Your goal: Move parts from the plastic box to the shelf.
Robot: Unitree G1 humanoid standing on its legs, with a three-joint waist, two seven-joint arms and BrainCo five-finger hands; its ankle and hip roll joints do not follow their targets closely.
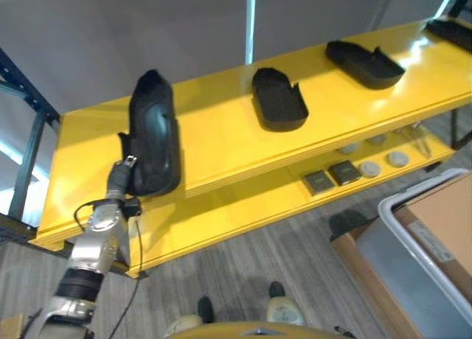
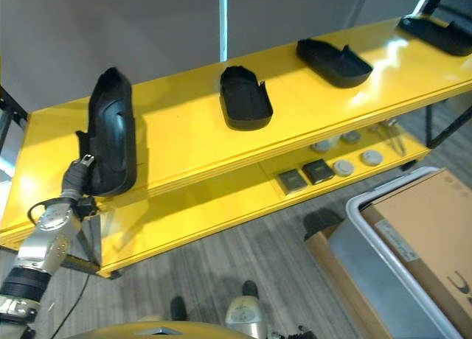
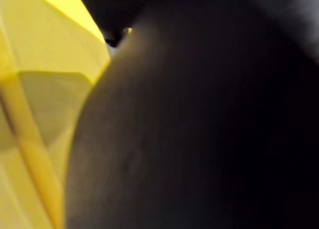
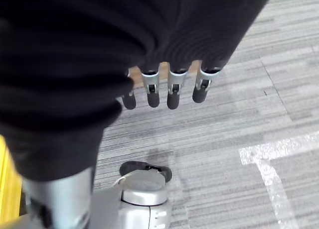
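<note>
Black part [image 1: 153, 136] is held tilted over the left end of the yellow shelf [image 1: 221, 136], top tier. Left hand [image 1: 120, 178] sits at its near lower edge, fingers closed on it, gripping it. Right hand [image 4: 169, 84] hangs over grey floor [image 4: 249, 114], fingers relaxed, empty. Plastic box [image 1: 413, 273] near right. Three more black parts [image 1: 279, 97] lie farther right along the top tier.

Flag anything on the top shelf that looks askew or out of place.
The leftmost black part is held tilted over the top shelf's front edge, its near end overhanging by the left hand. The other black parts lie fully on the board.
</note>
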